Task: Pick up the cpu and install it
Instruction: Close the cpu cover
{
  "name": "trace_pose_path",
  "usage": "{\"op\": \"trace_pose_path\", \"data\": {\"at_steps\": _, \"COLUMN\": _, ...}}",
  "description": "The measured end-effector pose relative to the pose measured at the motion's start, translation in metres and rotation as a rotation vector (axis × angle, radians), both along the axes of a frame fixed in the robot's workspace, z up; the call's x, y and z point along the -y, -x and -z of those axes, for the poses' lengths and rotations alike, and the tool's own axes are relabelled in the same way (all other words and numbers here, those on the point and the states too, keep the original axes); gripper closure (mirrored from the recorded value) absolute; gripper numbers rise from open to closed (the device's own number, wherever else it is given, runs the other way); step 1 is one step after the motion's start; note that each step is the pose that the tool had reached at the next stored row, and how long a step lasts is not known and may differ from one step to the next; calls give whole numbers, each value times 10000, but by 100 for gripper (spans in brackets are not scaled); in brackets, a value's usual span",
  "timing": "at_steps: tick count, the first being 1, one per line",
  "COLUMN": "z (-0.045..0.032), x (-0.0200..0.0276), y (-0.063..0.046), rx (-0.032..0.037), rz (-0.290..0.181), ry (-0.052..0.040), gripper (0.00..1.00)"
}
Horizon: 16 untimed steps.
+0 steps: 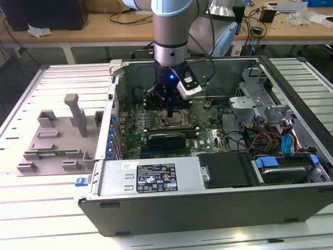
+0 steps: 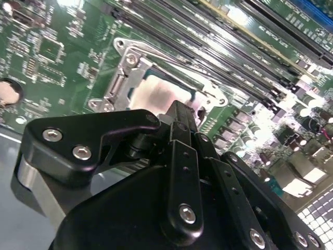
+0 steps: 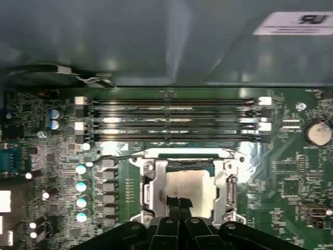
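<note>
cpu (image 3: 197,185): flat inside socket (image 3: 149,190); frame probably locates it.
claw (image 3: 178,202): mine, closed tight, gripping nothing, tips above cpu, off centre.

Silver-grey arm (image 1: 170,31), black fingers (image 2: 182,121), silver screws (image 2: 187,212), blue light (image 1: 171,77)

No print could be read. A black label (image 1: 156,178) carrying small white print and symbols stood on the grey metal cover (image 1: 114,179) in the exterior view; a white label (image 3: 295,23) with a dark mark stood on the case wall (image 3: 156,41) in the first wrist view
</note>
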<state>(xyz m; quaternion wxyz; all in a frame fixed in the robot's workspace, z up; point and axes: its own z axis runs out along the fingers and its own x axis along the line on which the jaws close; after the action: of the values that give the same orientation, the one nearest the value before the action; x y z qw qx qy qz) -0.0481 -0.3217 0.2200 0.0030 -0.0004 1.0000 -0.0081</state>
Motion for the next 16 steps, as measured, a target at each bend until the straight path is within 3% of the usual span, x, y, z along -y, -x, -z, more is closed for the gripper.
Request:
{"op": "trace_pose_path", "data": {"at_steps": 8, "z": 106, "x": 0, "y": 139, "rx": 1, "rz": -422, "ry": -10, "gripper": 89}}
{"op": "trace_pose_path", "data": {"at_steps": 16, "z": 140, "x": -27, "y": 139, "rx": 4, "rz": -945, "ry": -56, "gripper": 89}}
